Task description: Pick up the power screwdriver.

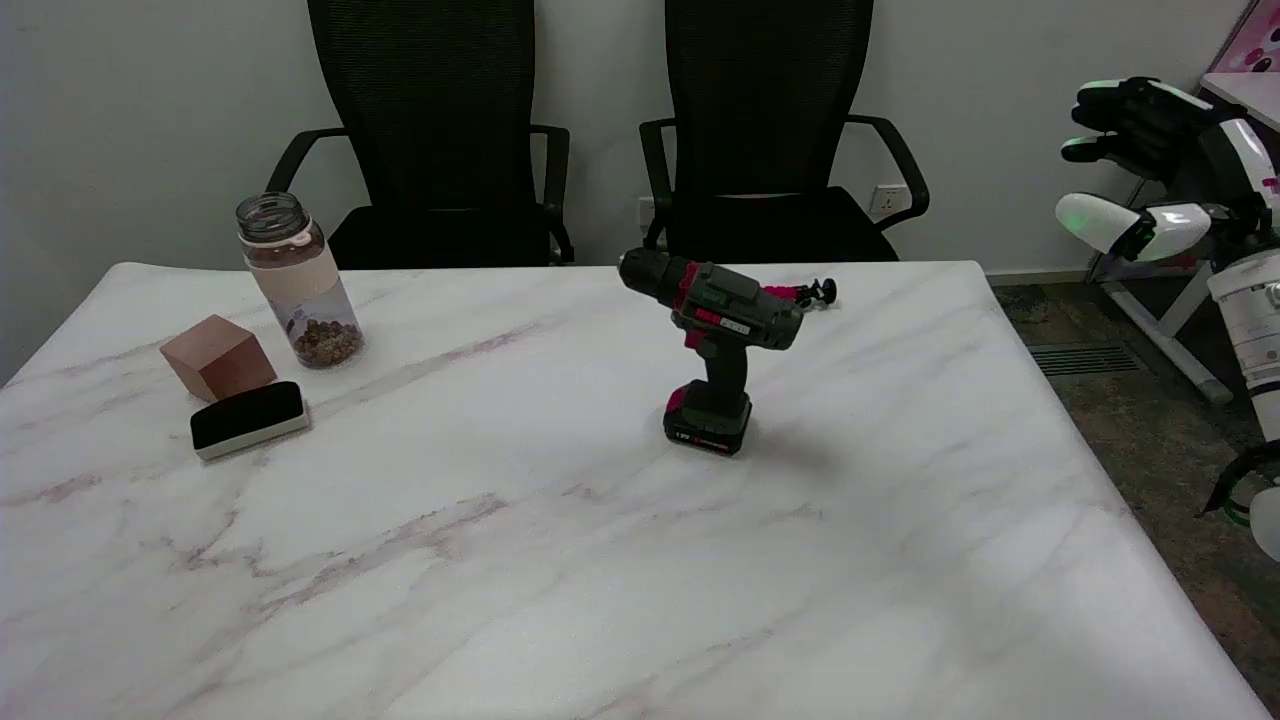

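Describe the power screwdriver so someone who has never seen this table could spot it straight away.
On the white marble table, look right of centre, toward the far edge. The power screwdriver stands upright on its battery base, chuck pointing left. It is the only dark green, black and red tool; the jar, block and eraser sit far left.

Screwdriver [715, 345] upright on its battery base mid-table [600, 580], chuck toward 10 o'clock; jar [298, 282], block [218, 356], eraser [248, 419] clustered at 9 o'clock; right hand [1150, 175] in air off-table at 2 o'clock, fingers apart, holding nothing.
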You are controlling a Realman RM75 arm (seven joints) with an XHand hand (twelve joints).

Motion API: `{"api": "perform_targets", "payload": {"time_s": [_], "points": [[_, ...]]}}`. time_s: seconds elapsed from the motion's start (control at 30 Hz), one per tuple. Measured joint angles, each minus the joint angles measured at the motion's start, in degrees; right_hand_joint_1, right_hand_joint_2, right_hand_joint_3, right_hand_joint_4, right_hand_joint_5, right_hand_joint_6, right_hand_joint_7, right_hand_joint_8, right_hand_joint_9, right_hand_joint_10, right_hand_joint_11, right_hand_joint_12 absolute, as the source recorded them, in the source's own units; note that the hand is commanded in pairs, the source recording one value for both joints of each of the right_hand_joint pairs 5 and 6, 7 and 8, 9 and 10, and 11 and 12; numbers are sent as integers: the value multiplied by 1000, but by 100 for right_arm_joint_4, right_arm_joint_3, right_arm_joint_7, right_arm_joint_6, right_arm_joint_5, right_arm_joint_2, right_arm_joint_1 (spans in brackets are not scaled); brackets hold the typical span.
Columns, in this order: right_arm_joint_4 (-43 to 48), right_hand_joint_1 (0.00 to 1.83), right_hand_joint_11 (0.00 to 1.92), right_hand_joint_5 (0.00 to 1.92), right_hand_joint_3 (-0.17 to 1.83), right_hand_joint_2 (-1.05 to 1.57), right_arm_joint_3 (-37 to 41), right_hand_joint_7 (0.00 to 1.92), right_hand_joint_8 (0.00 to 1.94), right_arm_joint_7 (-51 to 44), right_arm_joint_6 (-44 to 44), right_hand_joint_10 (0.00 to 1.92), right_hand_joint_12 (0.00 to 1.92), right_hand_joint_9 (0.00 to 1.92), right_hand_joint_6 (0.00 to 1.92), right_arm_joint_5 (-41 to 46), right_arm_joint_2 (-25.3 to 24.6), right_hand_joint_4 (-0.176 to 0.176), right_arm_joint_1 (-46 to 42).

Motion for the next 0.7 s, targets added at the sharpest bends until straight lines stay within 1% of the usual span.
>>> {"api": "perform_targets", "payload": {"time_s": [0.03, 0.07, 0.17, 0.27, 0.47, 0.57, 0.7], "points": [[10, 1010, 697, 605, 984, -14, -32, 605, 605, 16, 13, 485, 697, 485, 605, -2, 3, 12, 0], [18, 1004, 707, 603, 985, -37, -62, 603, 603, 32, 23, 494, 707, 494, 603, -4, 5, -4, 0], [21, 991, 712, 589, 973, -67, -214, 589, 589, 116, 52, 511, 712, 511, 589, -17, 8, -29, -2], [-35, 992, 704, 566, 972, -83, -379, 566, 566, 193, 71, 511, 704, 511, 566, -21, 8, -30, -2], [-256, 983, 681, 494, 992, -113, -692, 494, 494, 300, 1, 497, 681, 497, 494, -64, -55, -54, -3], [-392, 979, 668, 469, 1006, -130, -793, 469, 469, 334, -115, 487, 668, 487, 469, -132, -133, -51, -3], [-579, 962, 641, 428, 1056, -200, -897, 428, 428, 367, -318, 470, 641, 470, 428, -248, -279, -29, -2]]}}
